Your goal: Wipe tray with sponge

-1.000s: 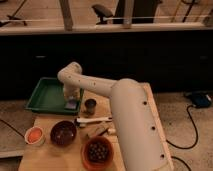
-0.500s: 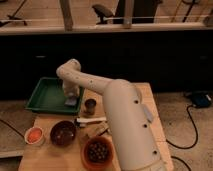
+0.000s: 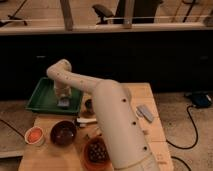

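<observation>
The green tray (image 3: 42, 97) sits at the back left of the wooden table. My white arm reaches across from the lower right and bends down over the tray. The gripper (image 3: 63, 100) points down into the tray's right half. A small pale bluish-grey sponge (image 3: 63, 103) shows at the gripper's tip, resting on the tray floor.
A dark small cup (image 3: 89, 104) stands just right of the tray. A brown bowl (image 3: 64, 132), a small bowl with orange contents (image 3: 34, 135) and a bowl of dark items (image 3: 96, 152) sit in front. A flat grey slab (image 3: 145, 113) lies at right. A white utensil (image 3: 86, 120) lies mid-table.
The arm has shifted a little left, and the gripper with the sponge has moved slightly nearer the front of the tray.
</observation>
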### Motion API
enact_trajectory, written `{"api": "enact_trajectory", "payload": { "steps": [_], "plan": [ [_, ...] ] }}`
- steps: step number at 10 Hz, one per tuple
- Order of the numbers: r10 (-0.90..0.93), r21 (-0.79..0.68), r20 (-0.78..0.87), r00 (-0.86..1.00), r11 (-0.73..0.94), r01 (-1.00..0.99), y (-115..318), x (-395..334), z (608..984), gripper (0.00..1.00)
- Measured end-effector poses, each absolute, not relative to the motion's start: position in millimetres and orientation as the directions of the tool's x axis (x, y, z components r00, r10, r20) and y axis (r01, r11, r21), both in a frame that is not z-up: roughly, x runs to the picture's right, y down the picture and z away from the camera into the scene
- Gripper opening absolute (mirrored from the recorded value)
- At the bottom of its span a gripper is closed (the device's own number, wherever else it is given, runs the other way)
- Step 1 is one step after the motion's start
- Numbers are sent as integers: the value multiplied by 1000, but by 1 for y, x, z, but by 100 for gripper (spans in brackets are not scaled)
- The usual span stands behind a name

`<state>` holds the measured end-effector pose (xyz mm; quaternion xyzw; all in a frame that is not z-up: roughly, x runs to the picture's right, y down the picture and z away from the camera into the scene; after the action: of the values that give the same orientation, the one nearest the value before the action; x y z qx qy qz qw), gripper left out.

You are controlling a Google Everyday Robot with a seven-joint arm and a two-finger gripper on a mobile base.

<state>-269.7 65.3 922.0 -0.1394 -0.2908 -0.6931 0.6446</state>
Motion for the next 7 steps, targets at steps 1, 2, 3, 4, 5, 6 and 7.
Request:
{"api": "enact_trajectory", "payload": {
  "steps": [1, 2, 3, 4, 5, 6, 7],
  "plan": [
    [-809, 223, 573, -132, -1, 975, 71, -266, 918, 0],
    [-804, 217, 581, -126, 3, 976, 76, -257, 915, 0],
    [-800, 203, 589, -111, 14, 979, 81, -244, 913, 0],
    [-800, 190, 593, -95, 24, 981, 82, -235, 913, 0],
    [-799, 167, 597, -65, 45, 985, 81, -222, 915, 0],
    [-802, 150, 596, -38, 65, 987, 77, -213, 918, 0],
    [-804, 143, 594, -24, 76, 987, 73, -210, 920, 0]
  ]
}}
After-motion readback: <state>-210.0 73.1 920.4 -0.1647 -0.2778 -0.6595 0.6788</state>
